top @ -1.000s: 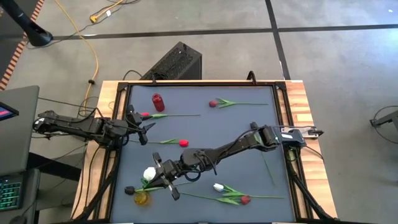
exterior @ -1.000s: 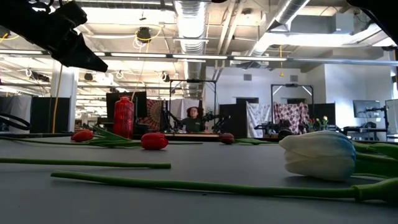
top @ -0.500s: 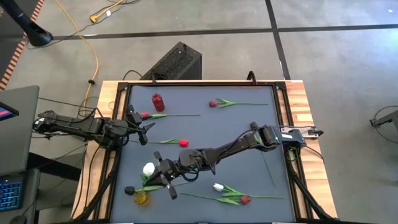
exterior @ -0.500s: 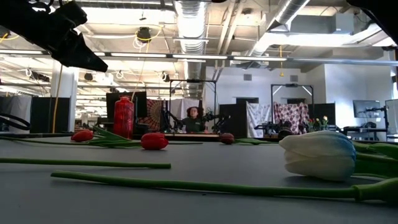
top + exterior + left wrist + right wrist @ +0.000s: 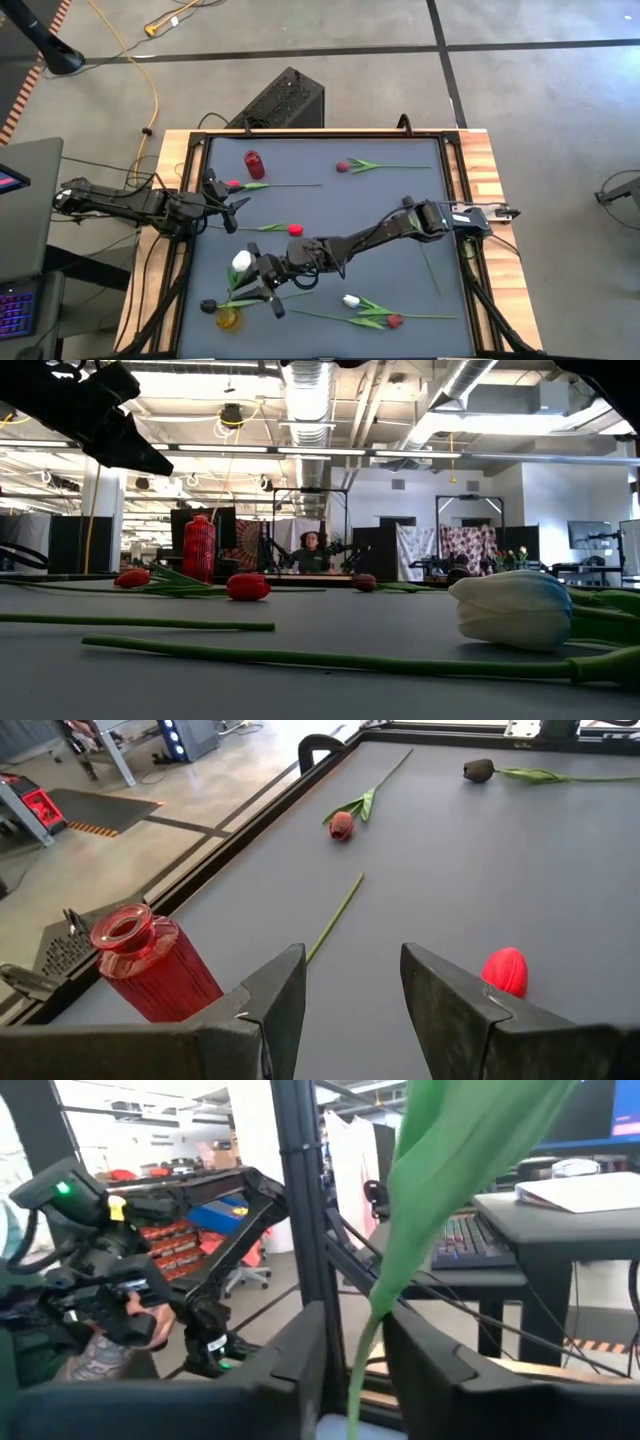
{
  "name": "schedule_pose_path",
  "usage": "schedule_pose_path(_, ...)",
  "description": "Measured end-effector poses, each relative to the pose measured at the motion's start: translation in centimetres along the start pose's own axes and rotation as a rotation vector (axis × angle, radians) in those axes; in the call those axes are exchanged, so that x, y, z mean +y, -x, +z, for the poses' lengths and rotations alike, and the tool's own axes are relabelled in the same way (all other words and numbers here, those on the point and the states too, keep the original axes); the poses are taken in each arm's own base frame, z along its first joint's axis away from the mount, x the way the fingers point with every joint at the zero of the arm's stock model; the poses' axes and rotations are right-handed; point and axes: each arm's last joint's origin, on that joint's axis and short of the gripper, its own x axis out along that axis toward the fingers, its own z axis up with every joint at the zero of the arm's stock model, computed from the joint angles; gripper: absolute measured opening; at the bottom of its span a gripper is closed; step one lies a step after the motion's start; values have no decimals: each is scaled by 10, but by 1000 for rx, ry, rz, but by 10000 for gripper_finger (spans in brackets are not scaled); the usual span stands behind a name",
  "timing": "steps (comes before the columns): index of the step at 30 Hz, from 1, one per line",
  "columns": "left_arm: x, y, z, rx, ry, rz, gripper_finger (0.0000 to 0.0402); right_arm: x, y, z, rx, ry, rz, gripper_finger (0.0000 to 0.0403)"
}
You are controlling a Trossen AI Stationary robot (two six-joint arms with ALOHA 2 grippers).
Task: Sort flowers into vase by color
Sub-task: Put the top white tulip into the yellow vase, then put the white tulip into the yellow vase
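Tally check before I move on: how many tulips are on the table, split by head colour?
Red tulips: 4
White tulips: 2
Dark tulips: 2
Total: 8

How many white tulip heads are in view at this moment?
2. One white cloth tulip head is at the front-left of the mat; the other white head lies front-centre. None appears hidden.
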Motion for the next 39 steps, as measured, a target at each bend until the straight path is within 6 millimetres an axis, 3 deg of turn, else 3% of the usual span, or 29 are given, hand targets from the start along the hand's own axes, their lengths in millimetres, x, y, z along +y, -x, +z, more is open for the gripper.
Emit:
schedule_pose_path(6, 0, 0, 0, 0, 0, -1, 155, -11, 3, -4, 56, -37, -1, 226)
schedule_pose_path(10, 0, 0, 0, 0, 1, 0, 155, -20, 6, -2, 76, -88, 104, 260)
schedule_pose_path(15, 0, 0, 0, 2, -1, 0, 155, -30, 10, -4, 129, -106, 202, 265)
schedule_pose_path(26, 0, 0, 0, 4, -4, -1, 155, -44, 21, -20, 389, -203, 90, 265)
schedule_pose_path(33, 0, 0, -1, 6, -5, 0, 155, -40, 36, -2, 553, -178, 51, 265)
schedule_pose_path(39, 0, 0, -1, 6, -4, -1, 155, -23, 64, 29, 775, -144, -15, 265)
